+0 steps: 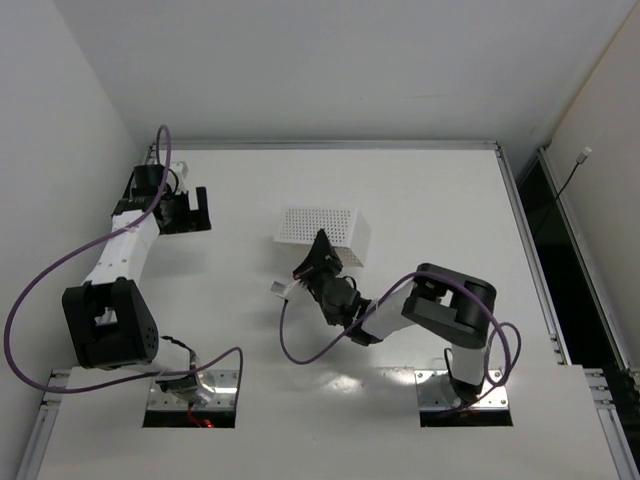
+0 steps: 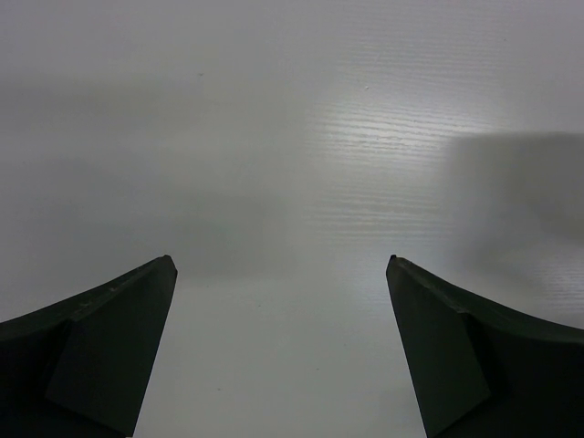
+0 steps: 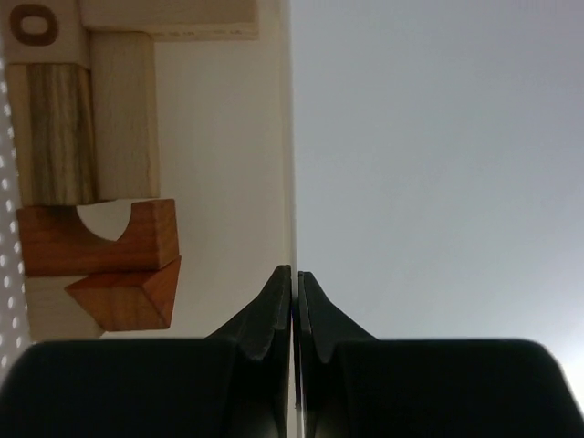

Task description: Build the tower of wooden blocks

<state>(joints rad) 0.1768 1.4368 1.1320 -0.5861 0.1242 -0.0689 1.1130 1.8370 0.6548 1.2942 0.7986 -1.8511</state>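
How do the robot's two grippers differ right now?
The left gripper has its jaws wide apart; the right gripper is shut, apparently pinching the thin wall of the white tray. The left gripper faces plain table, nothing between its jaws; the right gripper sits right beside the wooden blocks in that tray. Both have dark, wedge-shaped fingers.

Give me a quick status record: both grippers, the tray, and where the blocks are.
left gripper: open, nothing between its fingers, over bare table, far from the tray
right gripper: shut, apparently pinching a thin wall of the white tray
wood blocks: packed together inside the tray, left of the pinched wall
visible shapes: pale blocks, reddish-brown arch, reddish-brown wedge
tower: not yet started; no block seen outside the tray
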